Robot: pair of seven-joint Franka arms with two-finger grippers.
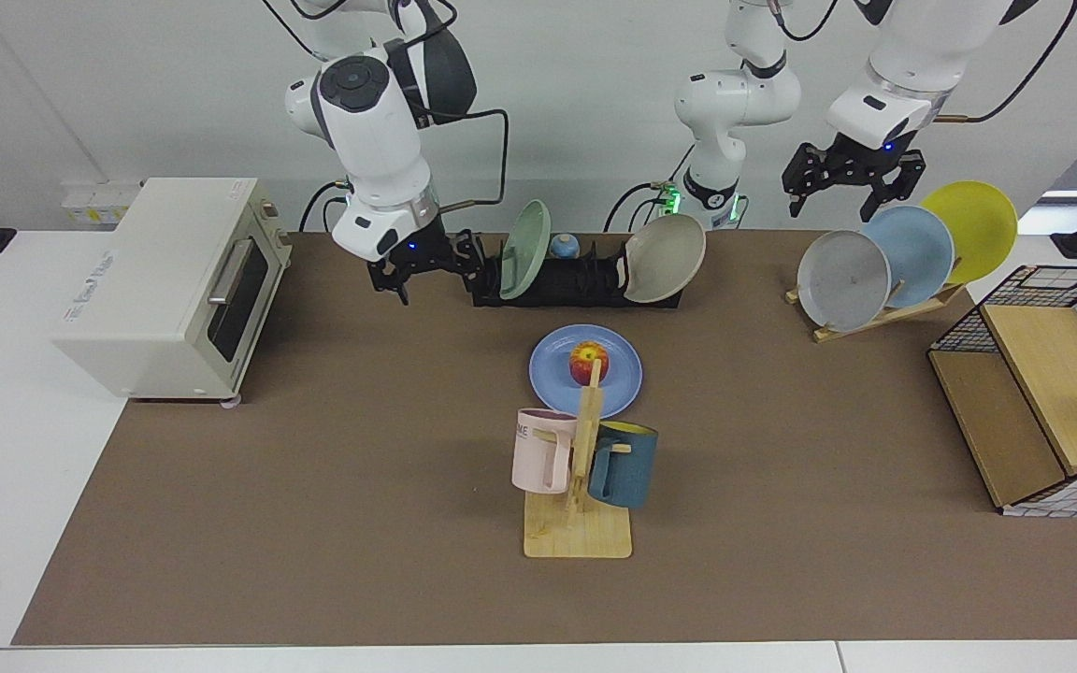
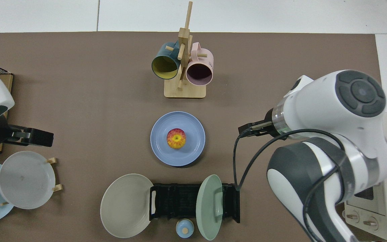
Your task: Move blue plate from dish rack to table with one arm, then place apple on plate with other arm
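The blue plate point(image 1: 552, 372) point(image 2: 161, 139) lies flat on the brown mat of the table point(image 1: 314, 486), just in front of the black dish rack point(image 1: 576, 280) point(image 2: 176, 200). The red-and-yellow apple point(image 1: 588, 363) point(image 2: 176, 138) sits at the plate's middle, with nothing touching it. My right gripper point(image 1: 391, 283) hangs open and empty above the mat, beside the rack's end nearest the toaster oven. In the top view this gripper's fingers show beside the arm's wrist. My left gripper point(image 1: 838, 204) point(image 2: 42, 138) waits open above the wooden plate rack.
A green plate point(image 1: 524, 250) and a beige plate point(image 1: 665, 259) stand in the dish rack. A toaster oven point(image 1: 174, 280), a mug stand point(image 1: 581, 467) with two mugs, a wooden rack point(image 1: 875, 313) of three plates and a wire-sided shelf point(image 1: 1034, 393) also stand on the table.
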